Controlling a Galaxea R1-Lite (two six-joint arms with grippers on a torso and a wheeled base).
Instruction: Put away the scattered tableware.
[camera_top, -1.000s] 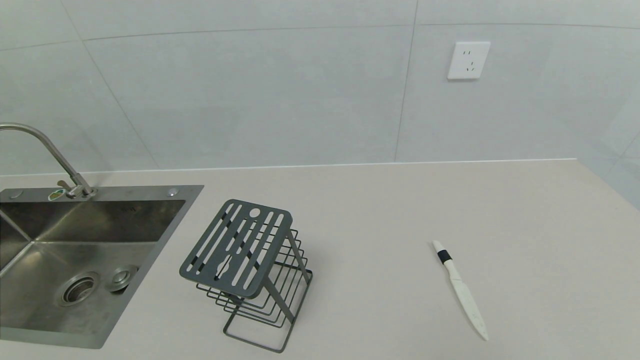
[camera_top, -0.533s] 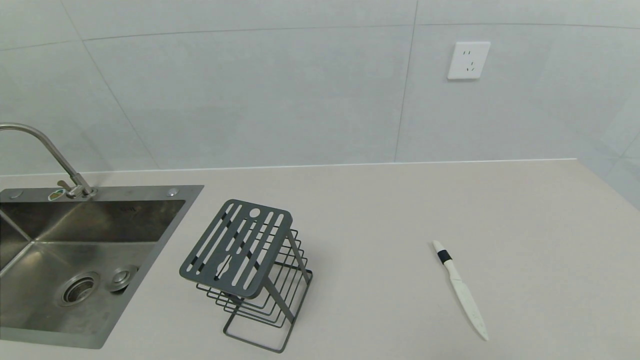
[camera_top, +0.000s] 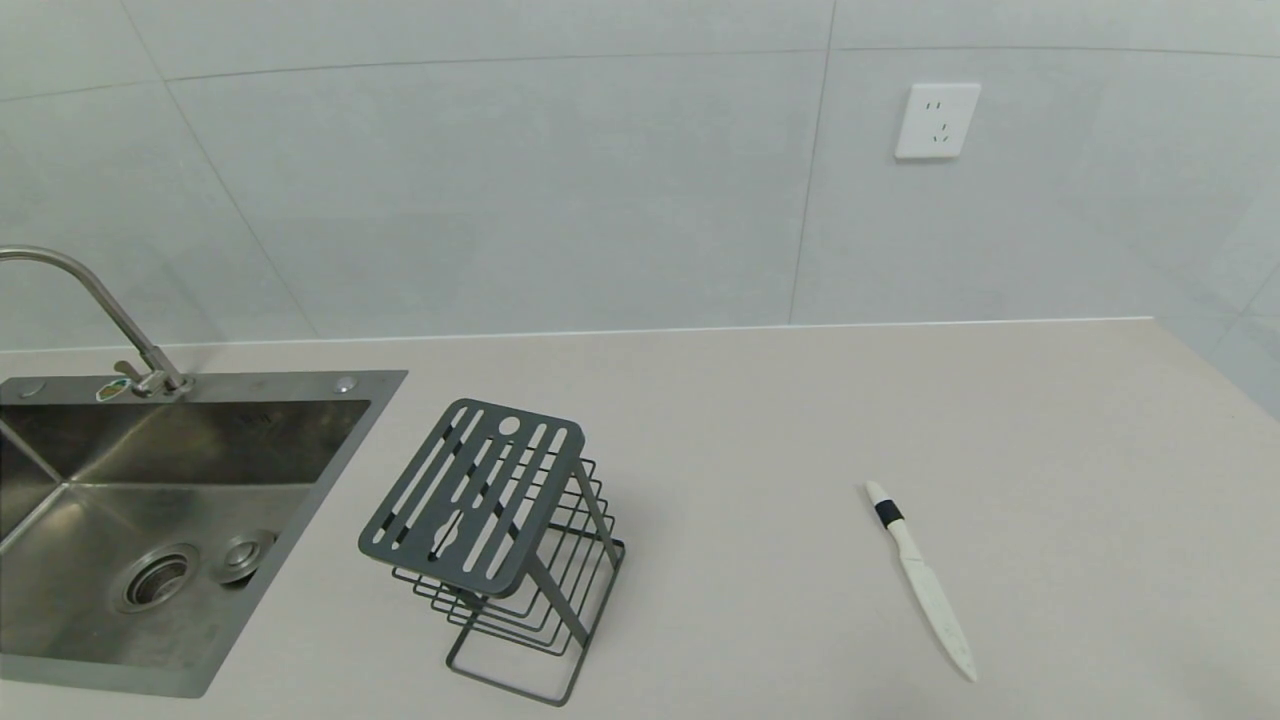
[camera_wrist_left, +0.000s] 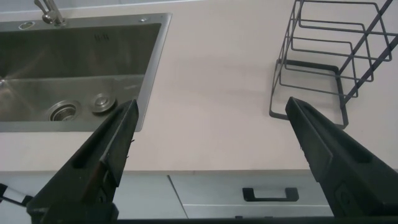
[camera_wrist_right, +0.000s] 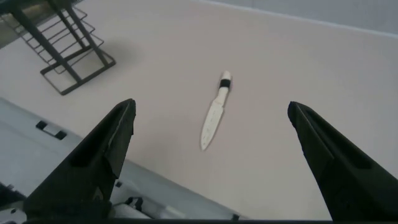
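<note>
A white knife (camera_top: 918, 578) with 1 black band near its handle end lay flat on the pale worktop (camera_top: 760, 430), on the robot's right. Its handle end pointed toward the tiled wall and its tip toward the front edge. It was well apart from the dark grey rack (camera_top: 490, 545), which stood upright near the middle of the worktop, just to the right of the steel sink (camera_top: 250, 385). The rack had a tilted top plate cut with long slots, set over a wire frame.

The left jaws were spread wide with nothing between them. Their 2 dark fingers (camera_wrist_left: 93, 168) hung above the worktop's front edge, with the sink on one side and the foot of the rack (camera_wrist_left: 323, 62) on the other. A drawer handle (camera_wrist_left: 270, 194) showed below that edge.

The right jaws were spread just as wide and also held nothing. Their fingers (camera_wrist_right: 93, 162) hung above the worktop, clear of it. The knife (camera_wrist_right: 216, 115) lay on the surface beyond the gap, touching neither finger.

A curved tap (camera_top: 90, 300) rose at the back of the sink, and a drain (camera_top: 155, 580) sat in the basin floor. A white socket (camera_top: 937, 120) was fixed to the wall.
</note>
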